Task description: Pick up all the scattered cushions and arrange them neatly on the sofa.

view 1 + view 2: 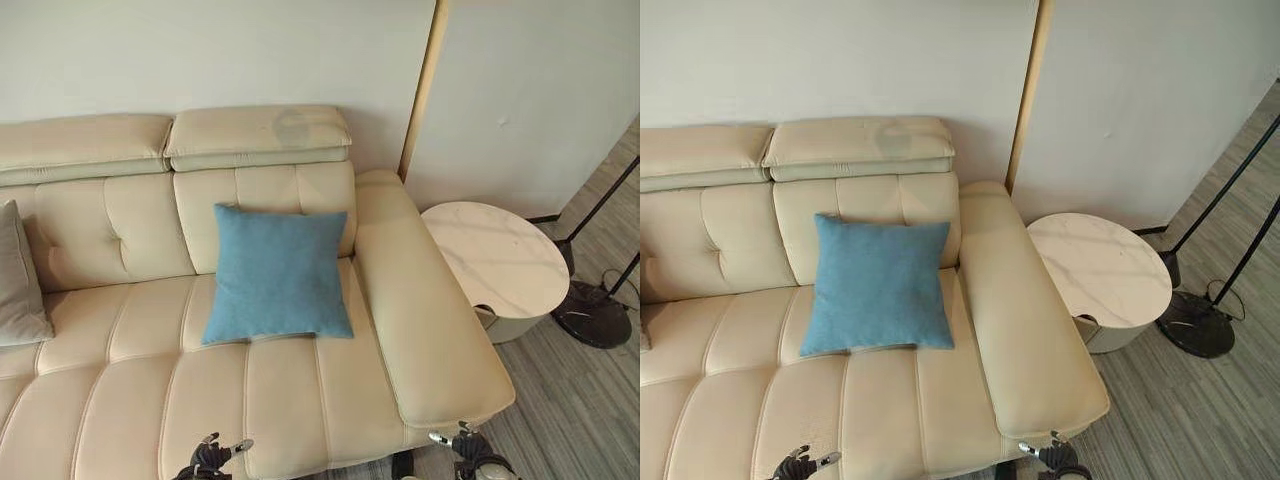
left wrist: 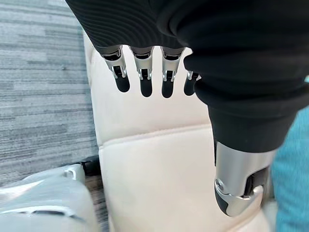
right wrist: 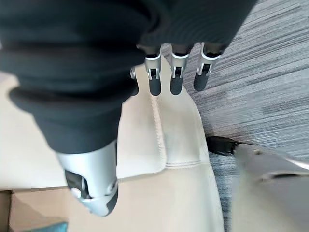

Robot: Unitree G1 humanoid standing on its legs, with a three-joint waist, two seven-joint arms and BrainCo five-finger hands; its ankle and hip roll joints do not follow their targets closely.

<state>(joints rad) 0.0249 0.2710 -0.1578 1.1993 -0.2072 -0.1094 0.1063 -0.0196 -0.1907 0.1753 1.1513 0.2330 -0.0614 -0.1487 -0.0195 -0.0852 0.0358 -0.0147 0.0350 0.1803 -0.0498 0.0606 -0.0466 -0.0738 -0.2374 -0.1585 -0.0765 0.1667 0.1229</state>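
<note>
Nearest of all are the two hands, low down at the front edge of the sofa [image 1: 300, 400]. The left hand [image 1: 212, 457] hangs over the near seat, and its own wrist view shows its fingers [image 2: 145, 77] straight and spread wide open, holding nothing. The right hand [image 1: 468, 447] is by the near end of the sofa arm, and its fingers [image 3: 176, 77] are loose and empty too. Going from left to right across the sofa, a grey cushion [image 1: 18, 280] leans at the far left, partly cut off by the edge of the view. Next comes a blue cushion [image 1: 277, 273], standing up against the back rest near the right end of the seat. It looks neat and straight. Right of the sofa is a round white table [image 1: 495, 258], and then a black lamp base [image 1: 592, 314] on the grey floor [image 1: 570, 410]. No cushions lie on the bit of floor we can see, so the job looks nearly done or done.
</note>
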